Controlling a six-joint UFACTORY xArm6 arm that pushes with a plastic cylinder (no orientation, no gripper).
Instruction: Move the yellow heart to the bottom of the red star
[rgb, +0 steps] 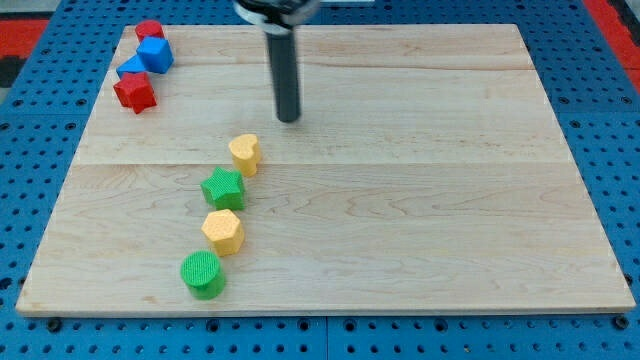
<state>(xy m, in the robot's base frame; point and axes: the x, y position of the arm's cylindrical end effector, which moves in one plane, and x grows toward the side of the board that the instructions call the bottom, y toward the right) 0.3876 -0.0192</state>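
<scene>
yellow heart (245, 153) near my tip (289, 118), apart.

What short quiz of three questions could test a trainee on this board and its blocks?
1. True or false: my tip touches the yellow heart.
2. Which block lies nearest below the heart in the view: A) green star, B) red star, C) green cylinder?
3. In which corner of the board is the red star?

Key: 1. False, my tip stands apart, above and to the view's right of the heart. 2. A. 3. The view's top left.
</scene>
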